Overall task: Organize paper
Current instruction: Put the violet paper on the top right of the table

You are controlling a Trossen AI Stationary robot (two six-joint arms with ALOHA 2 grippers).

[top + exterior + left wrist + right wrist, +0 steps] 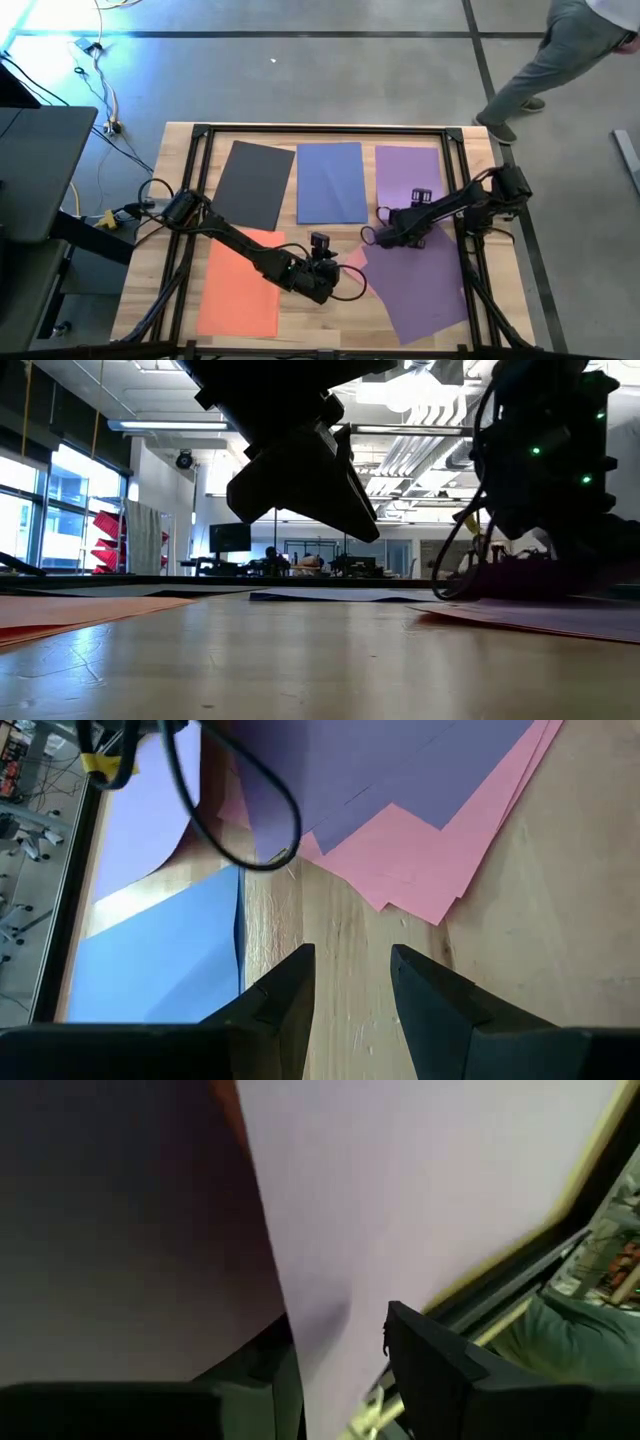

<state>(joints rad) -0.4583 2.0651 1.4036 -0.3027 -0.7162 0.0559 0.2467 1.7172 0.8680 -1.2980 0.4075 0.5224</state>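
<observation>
The robot has two black arms. The left arm (240,245) is long and made of thick round parts joined together. A small boxy camera (320,241) sits on top near its end. The right arm (455,205) looks the same, with its own little box (421,194) on top. Black cables (150,190) loop beside the arms. In the low view, tiny green lights (536,451) glow on one dark arm. The fingers (285,1000) are black, flat and pointed, like two wedges.
</observation>
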